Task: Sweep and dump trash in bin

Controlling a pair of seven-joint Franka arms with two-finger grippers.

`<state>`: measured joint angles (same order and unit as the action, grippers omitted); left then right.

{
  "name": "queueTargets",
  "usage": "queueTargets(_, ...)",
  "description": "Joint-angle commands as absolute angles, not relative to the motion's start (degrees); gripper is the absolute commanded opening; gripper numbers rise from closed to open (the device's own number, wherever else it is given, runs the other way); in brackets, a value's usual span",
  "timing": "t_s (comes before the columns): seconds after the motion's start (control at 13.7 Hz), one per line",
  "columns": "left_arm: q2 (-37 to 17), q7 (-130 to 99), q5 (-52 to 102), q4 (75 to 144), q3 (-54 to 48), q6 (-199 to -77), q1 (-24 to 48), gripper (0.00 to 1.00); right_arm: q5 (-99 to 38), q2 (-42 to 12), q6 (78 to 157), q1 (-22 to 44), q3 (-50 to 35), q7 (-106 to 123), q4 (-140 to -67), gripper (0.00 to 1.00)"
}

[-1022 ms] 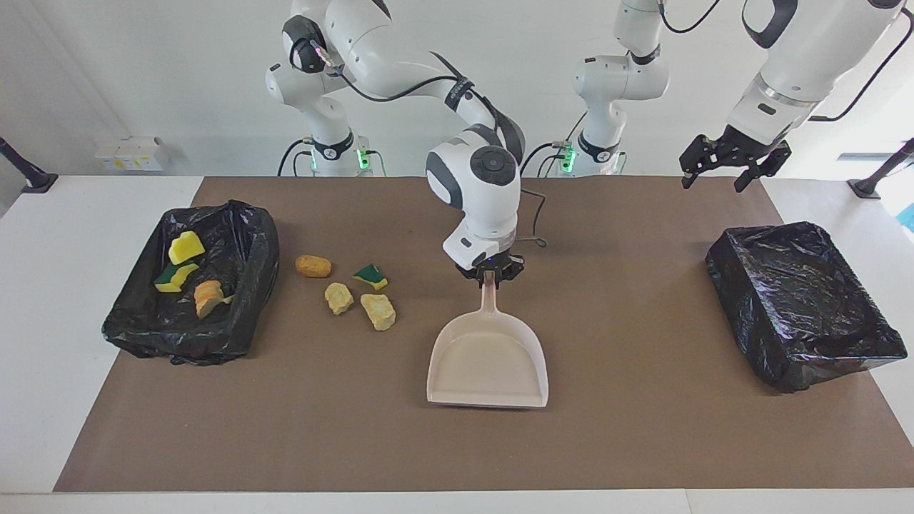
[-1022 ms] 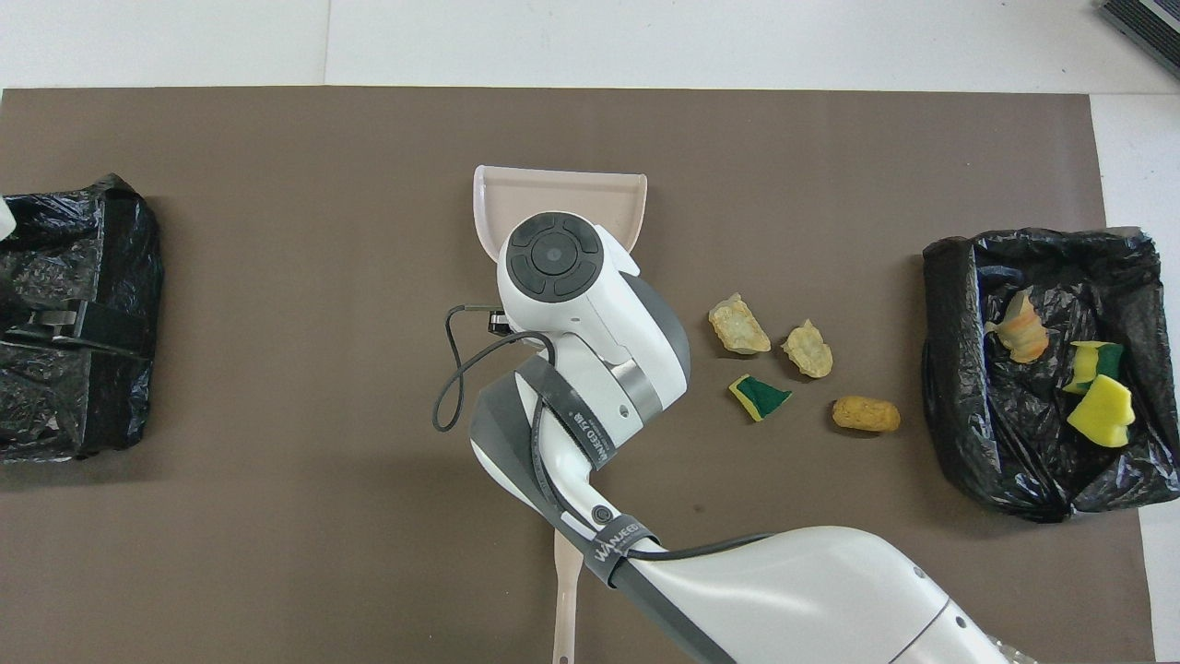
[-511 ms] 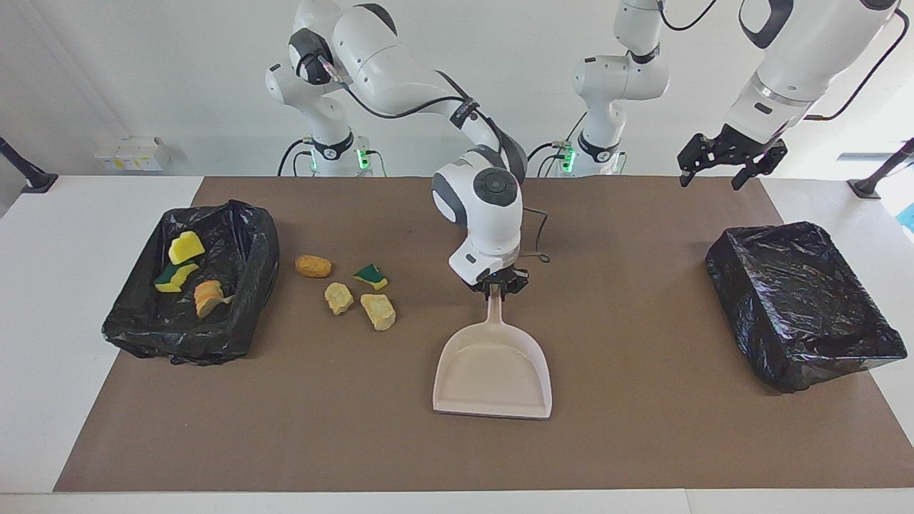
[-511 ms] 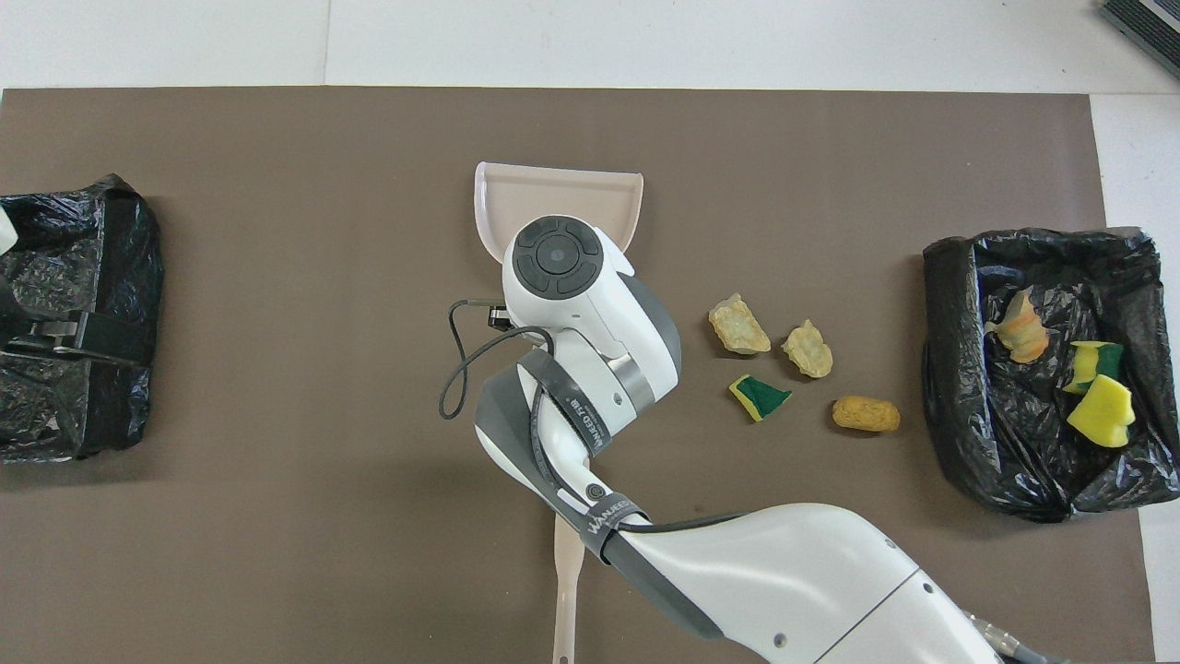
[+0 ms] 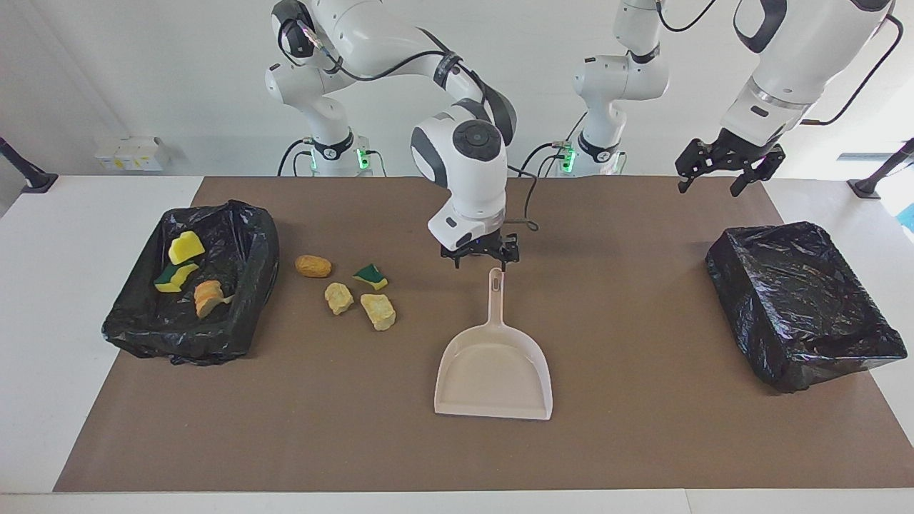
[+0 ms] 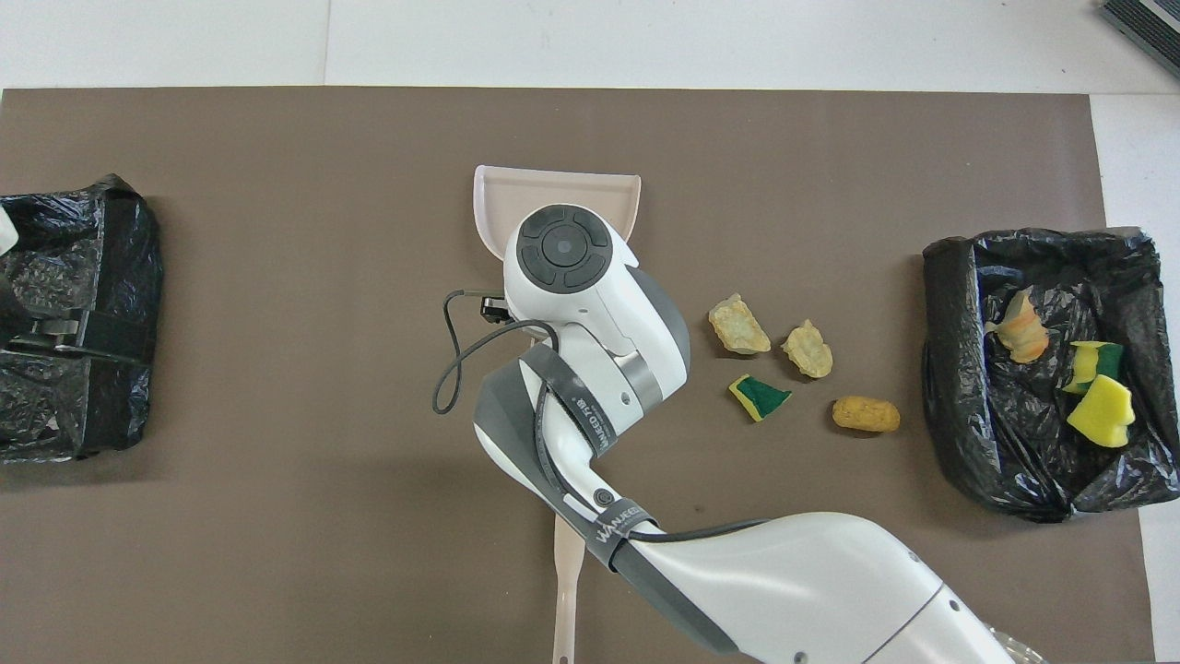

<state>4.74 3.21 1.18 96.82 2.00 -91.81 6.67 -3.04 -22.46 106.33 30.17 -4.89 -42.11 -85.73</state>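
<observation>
The right arm reaches over the beige dustpan, hiding most of it. Four trash pieces lie on the brown mat, between the dustpan and a black-lined bin holding three more pieces.

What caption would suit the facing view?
Right gripper open above the dustpan handle; four trash bits await beside the bin.
</observation>
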Motion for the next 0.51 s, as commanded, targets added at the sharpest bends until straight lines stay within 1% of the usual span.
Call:
queueTargets(0.0, 4.6, 2.7, 0.4, 98.3, 2.2, -94.7, 8.8, 1.00, -8.1, -10.3, 103.2, 32.3, -5.4, -42.2, -98.8, 1.00)
queueTargets(0.22, 3.6, -0.5, 0.4, 99.7, 2.2, -98.9, 10.6, 1.00, -12.2, -2.8, 104.4, 37.2, -5.4, -47.2, -110.2, 1.00)
queueTargets(0.29, 2.6, -1.9, 0.4, 99.8, 2.2, -100.4, 11.5, 1.00, -15.5, -0.7, 106.5, 37.9, -5.4, -48.1, -114.0, 1.00)
queueTargets(0.44, -0.2, -6.8, 0.3, 99.8, 2.2, -103.9, 15.3, 1.00, -17.0, 3.8, 109.3, 39.0, -5.4, -48.3, -122.4, 1.00)
